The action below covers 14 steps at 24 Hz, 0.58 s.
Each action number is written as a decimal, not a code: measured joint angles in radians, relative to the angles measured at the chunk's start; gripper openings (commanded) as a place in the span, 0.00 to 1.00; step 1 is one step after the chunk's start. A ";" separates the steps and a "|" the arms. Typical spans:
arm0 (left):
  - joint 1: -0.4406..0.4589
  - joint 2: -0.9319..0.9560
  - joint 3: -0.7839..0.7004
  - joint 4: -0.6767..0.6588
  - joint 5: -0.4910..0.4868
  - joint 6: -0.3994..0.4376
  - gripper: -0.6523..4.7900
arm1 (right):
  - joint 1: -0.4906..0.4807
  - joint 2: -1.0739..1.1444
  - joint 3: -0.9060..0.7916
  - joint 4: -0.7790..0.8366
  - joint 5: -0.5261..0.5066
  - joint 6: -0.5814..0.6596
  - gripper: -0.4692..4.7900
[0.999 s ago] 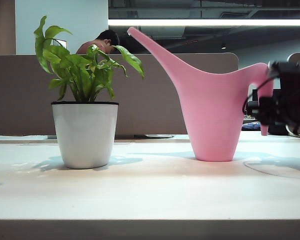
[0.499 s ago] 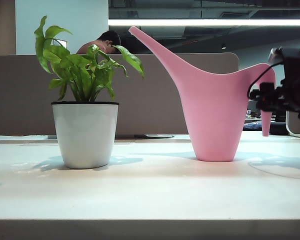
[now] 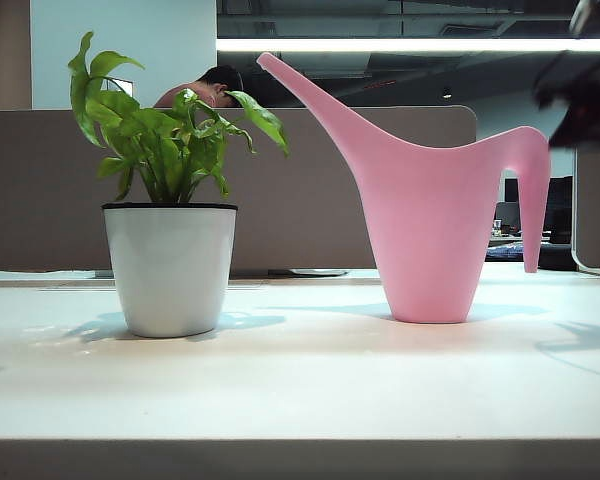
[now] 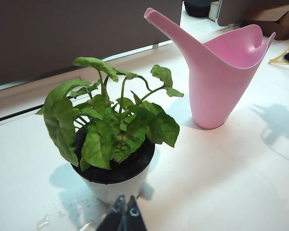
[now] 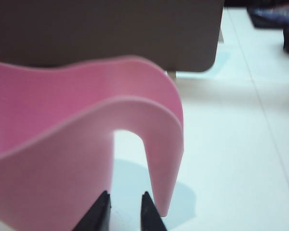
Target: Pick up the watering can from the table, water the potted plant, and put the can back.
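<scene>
The right gripper [image 5: 125, 211] is seen in the right wrist view with its 2 dark fingertips [image 5: 102, 208] set a narrow gap apart; nothing is clamped between them. It is positioned just beside the curved handle of the watering can [image 5: 82, 144], with no contact visible. In the exterior view, the right arm appears only as a dark blurred shape at the upper right corner, above the handle.

The left gripper [image 4: 124, 211] is shown in the left wrist view with its fingertips pressed together and empty, held near the potted plant [image 4: 111, 139] on the camera side of the pot.

The watering can [image 3: 430, 215] is stood upright on the surface [image 3: 300, 380], its long spout slanted toward the potted plant [image 3: 170, 210]. Can and pot are placed apart, with bare surface between them. A brown partition panel [image 3: 40, 190] is located behind both objects, and a person [image 3: 205, 85] is partly visible beyond it.
</scene>
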 measured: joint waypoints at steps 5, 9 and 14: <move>0.000 0.001 -0.006 0.081 -0.029 0.019 0.11 | 0.000 -0.402 -0.093 -0.171 -0.001 0.000 0.09; -0.010 -0.018 -0.087 0.155 -0.046 0.001 0.11 | 0.001 -0.653 -0.090 -0.272 -0.003 0.000 0.09; -0.033 -0.134 -0.336 0.392 -0.071 -0.011 0.11 | 0.001 -0.826 -0.090 -0.473 -0.006 0.023 0.27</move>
